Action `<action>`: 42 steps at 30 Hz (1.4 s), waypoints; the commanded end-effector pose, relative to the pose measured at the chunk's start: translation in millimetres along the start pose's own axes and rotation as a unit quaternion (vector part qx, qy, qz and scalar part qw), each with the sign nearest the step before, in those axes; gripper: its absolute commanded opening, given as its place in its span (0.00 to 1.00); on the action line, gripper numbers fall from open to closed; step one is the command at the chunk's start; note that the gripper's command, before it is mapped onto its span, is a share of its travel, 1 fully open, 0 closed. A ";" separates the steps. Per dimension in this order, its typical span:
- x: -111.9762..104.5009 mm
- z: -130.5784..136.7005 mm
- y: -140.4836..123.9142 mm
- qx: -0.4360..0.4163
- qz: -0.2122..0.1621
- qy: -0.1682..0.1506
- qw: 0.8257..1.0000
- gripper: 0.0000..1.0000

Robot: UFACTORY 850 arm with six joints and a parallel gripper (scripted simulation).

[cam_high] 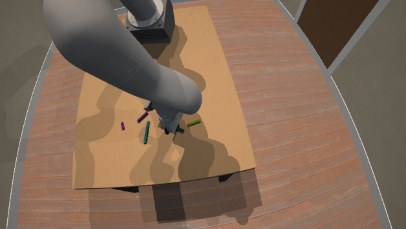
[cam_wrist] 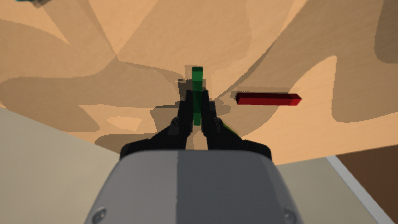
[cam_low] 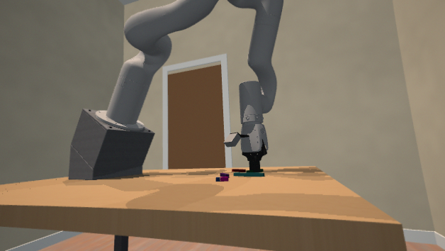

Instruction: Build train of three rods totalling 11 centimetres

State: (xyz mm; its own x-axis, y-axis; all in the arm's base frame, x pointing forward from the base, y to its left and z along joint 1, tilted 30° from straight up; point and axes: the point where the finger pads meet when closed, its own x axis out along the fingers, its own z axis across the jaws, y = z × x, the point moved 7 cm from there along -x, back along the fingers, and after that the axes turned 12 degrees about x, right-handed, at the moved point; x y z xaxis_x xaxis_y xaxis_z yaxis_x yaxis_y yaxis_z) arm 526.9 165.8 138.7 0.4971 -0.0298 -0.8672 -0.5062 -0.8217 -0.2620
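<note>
My gripper stands upright, low over the table, with its fingers shut on the green rod. The rod runs away from the wrist camera and still lies at table level. In the top view the gripper hides most of the green rod. A red rod lies just right of the fingers, crosswise. A lime rod lies further right. A turquoise rod and a purple rod lie to the left. A magenta rod with a small blue rod at its end lies furthest left.
The arm's base stands at the far end of the table. The arm's forearm and wrist overhang the rods and hide the red rod in the top view. The table's front edge is well away from the rods.
</note>
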 end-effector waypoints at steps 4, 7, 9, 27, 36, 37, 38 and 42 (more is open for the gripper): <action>-0.3 -0.3 -0.5 0.000 0.000 0.000 1.000 0.04; -0.3 -0.3 -0.5 0.000 0.000 0.000 1.000 0.04; -0.3 -0.3 -0.5 0.000 0.000 0.000 1.000 0.04; -0.3 -0.3 -0.5 0.000 0.000 0.000 1.000 0.04; -10.0 -0.3 -0.5 0.000 0.000 0.000 1.000 0.04; -15.8 -0.3 -0.5 0.000 0.000 0.000 1.000 0.04; -22.7 -0.3 -0.5 0.000 0.000 0.000 1.000 0.04; -54.1 -0.3 -0.4 0.000 0.000 0.000 1.000 0.04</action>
State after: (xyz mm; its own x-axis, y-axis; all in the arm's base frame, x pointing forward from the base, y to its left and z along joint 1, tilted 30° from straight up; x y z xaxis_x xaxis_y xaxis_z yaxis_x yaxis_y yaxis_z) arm 514.7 166.5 159.4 0.4979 -0.0273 -0.8668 -0.5051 -0.8216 -0.2642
